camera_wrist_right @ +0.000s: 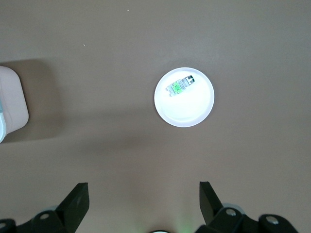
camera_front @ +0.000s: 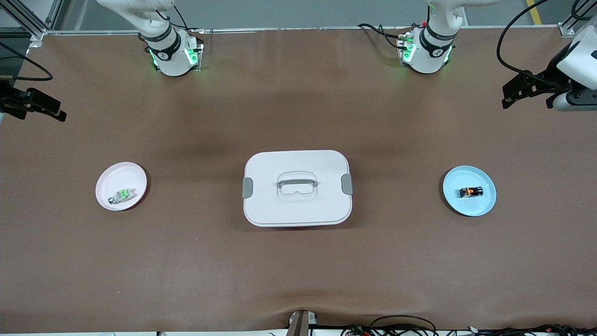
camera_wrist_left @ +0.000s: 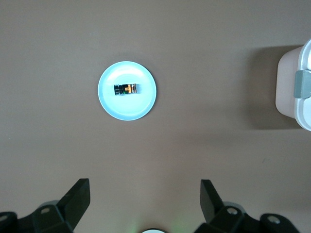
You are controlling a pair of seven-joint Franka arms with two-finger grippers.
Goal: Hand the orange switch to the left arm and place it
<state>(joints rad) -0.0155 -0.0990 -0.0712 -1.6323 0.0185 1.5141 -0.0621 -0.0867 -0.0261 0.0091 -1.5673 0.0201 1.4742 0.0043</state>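
Lying flat in the blue plate (camera_front: pixel 469 191) at the left arm's end of the table, the orange switch (camera_front: pixel 471 192) sits with its long axis running along the table's length, roughly in line with the box (camera_front: pixel 297 187) and the pink plate (camera_front: pixel 121 185) at the right arm's end. The left gripper (camera_front: pixel 517 91) hangs high above the table edge at its own end, jaws spread wide and holding nothing; its wrist view shows the switch well ahead of the open fingers (camera_wrist_left: pixel 77 196), so this arm is plainly the nearer one and, by my reckoning, should make the pickup. The right gripper (camera_front: pixel 35 106) waits over its own end, equally wide open and empty, with the green switch (camera_front: pixel 122 194) in the pink plate below it. The box stands squarely between the two plates, so any handover probably has to pass over or around it.
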